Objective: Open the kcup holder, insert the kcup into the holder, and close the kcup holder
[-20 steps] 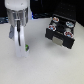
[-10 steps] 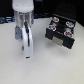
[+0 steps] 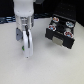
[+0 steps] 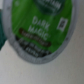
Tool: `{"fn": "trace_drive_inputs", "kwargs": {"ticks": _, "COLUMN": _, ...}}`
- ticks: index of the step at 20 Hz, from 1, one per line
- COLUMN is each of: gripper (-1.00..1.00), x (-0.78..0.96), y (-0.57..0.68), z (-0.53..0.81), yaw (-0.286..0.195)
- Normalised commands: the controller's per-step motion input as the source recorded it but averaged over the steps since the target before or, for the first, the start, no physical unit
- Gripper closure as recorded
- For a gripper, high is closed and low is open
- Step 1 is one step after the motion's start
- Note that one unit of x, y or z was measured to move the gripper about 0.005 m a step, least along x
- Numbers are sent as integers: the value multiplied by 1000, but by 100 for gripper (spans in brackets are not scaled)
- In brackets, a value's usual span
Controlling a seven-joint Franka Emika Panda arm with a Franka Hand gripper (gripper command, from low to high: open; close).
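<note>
1. Arm: white, enters from the top of the exterior view, left of centre, and points straight down at the table.
2. Gripper: pale fingers hang at centre-left of the exterior frame, tips near or at the tabletop. A sliver of green shows behind them at their left edge. They appear drawn close together, but the picture is too coarse to say whether they grip.
3. Kcup: fills the upper part of the wrist view, seen lid-on; green foil with a dark band and pale lettering, white rim around it. In the exterior view only the green speck left of the fingers is visible.
4. Holder: black box at the upper right of the exterior frame, well apart from the gripper. Its drawer stands open, with round pods in reddish and white tops showing in rows. One pale strip sits on the front face.
5. Table: plain white surface beneath everything.
</note>
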Motion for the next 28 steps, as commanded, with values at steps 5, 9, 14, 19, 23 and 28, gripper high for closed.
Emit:
{"fn": "trace_drive_inputs", "kwargs": {"ticks": 5, "gripper": -100, "x": 25, "y": -97, "z": -7, "yaw": -12}}
{"fn": "trace_drive_inputs", "kwargs": {"ticks": 9, "gripper": 100, "x": 42, "y": -17, "z": -11, "yaw": -59}}
{"fn": "trace_drive_inputs", "kwargs": {"ticks": 14, "gripper": 100, "x": 81, "y": 0, "z": 64, "yaw": -40}}
{"fn": "trace_drive_inputs", "kwargs": {"ticks": 19, "gripper": 100, "x": 87, "y": 6, "z": 76, "yaw": -48}}
{"fn": "trace_drive_inputs", "kwargs": {"ticks": 23, "gripper": 100, "x": 77, "y": 38, "z": 144, "yaw": -52}}
{"fn": "trace_drive_inputs", "kwargs": {"ticks": 28, "gripper": 100, "x": 23, "y": 155, "z": 354, "yaw": -39}}
